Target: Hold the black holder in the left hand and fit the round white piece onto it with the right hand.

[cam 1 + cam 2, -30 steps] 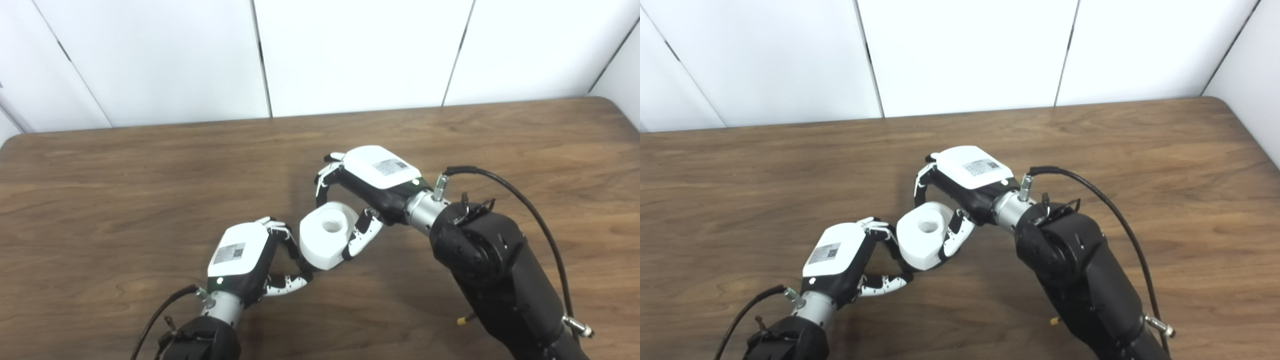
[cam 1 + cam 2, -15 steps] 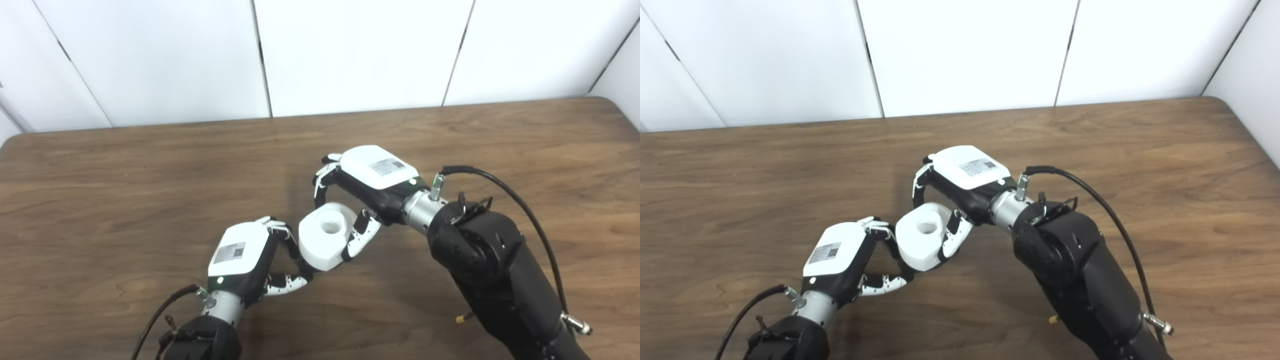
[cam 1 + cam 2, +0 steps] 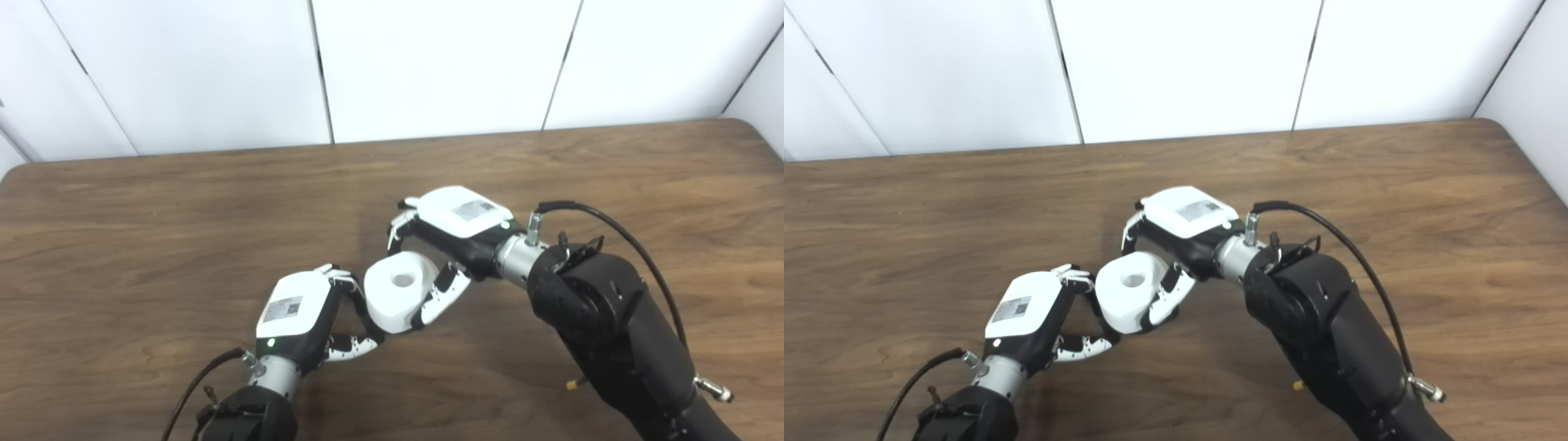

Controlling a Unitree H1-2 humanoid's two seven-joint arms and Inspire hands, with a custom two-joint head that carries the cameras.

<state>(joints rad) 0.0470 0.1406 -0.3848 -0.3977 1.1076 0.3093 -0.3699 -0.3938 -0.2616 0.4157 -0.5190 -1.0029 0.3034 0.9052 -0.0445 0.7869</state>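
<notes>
Right robot hand (image 3: 450, 245) grips round white piece (image 3: 397, 291); left robot hand (image 3: 306, 312) half open, black holder hidden. Keep bore square, press gently.

This looks like a robotics lab or test cell: a bare brown wood-grain tabletop (image 3: 184, 202) stands against plain white wall panels (image 3: 441, 61) with dark seams, and black robot arms with exposed cables (image 3: 612, 318) reach over it.

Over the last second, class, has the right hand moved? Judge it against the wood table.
Yes. The right hand, partly open around the round white piece, has sunk slightly lower toward the table; the left hand has kept its place.
</notes>
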